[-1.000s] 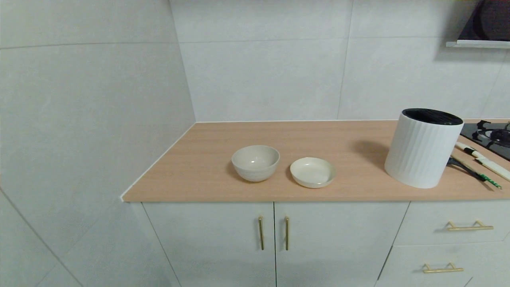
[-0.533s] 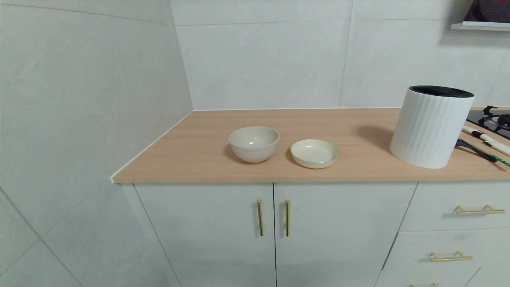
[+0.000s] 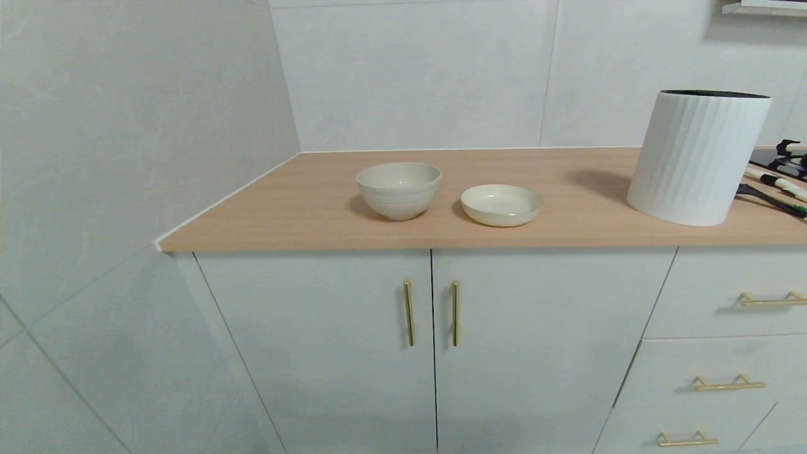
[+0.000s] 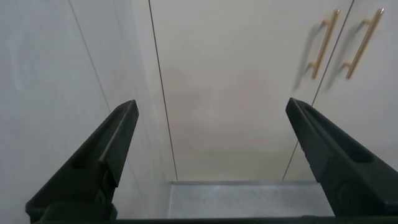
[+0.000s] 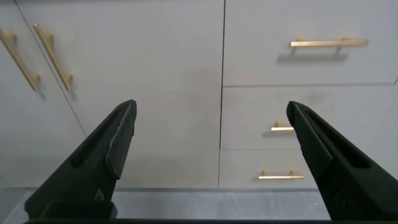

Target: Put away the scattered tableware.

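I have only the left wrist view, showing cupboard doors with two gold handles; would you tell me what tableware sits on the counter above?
Observer: The head view shows a deep bowl and a shallow dish side by side on the wooden counter, not touching.
Operator: Thank you. Is anything else up there?
Observer: A tall white ribbed container stands to the robot's right of the dish, and utensils lie beyond it.
Operator: And how is the right gripper?
Observer: In the right wrist view the right gripper is open and empty, facing the drawers.
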Available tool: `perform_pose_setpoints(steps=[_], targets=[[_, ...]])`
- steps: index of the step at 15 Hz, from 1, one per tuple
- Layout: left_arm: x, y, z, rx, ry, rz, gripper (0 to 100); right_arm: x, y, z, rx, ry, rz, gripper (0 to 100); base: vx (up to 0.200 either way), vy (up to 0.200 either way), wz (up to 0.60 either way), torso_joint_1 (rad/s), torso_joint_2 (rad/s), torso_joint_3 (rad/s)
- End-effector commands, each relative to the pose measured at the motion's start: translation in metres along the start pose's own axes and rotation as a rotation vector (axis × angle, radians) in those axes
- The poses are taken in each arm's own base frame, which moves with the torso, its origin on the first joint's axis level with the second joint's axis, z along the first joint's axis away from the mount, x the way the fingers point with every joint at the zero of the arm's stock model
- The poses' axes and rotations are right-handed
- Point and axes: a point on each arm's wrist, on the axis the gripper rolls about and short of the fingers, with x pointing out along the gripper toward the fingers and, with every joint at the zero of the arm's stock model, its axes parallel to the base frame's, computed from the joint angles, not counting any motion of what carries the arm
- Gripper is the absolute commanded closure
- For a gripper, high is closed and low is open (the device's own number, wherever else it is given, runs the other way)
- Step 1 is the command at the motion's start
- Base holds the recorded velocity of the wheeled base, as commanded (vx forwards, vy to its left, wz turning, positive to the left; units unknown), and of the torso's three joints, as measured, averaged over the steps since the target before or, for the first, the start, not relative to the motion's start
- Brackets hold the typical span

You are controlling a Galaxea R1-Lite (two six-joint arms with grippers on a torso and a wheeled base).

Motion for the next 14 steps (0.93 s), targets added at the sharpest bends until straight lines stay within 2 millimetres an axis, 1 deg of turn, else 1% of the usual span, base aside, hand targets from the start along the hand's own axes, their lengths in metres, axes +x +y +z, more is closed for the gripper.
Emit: perform_pose_setpoints(steps=[1,6,9,14], targets=[[0.0,0.0,0.0,0.0,0.0,0.0,0,0.0001,0.0,0.0,0.0,0.002,0.0,0,0.0,0.0,0.0,-0.139,0.46,0.315],[0.0,0.0,0.0,0.0,0.0,0.0,0,0.0,0.0,0.0,0.0,0.0,0.0,0,0.0,0.0,0.0,-0.106,0.43,0.321],[0.0,0.0,0.0,0.0,0.0,0.0,0,0.0,0.0,0.0,0.0,0.0,0.0,0,0.0,0.0,0.0,-0.028,0.11,0.072],[0.0,0.0,0.0,0.0,0.0,0.0,0,0.0,0.0,0.0,0.0,0.0,0.0,0,0.0,0.0,0.0,0.0,0.0,0.0]])
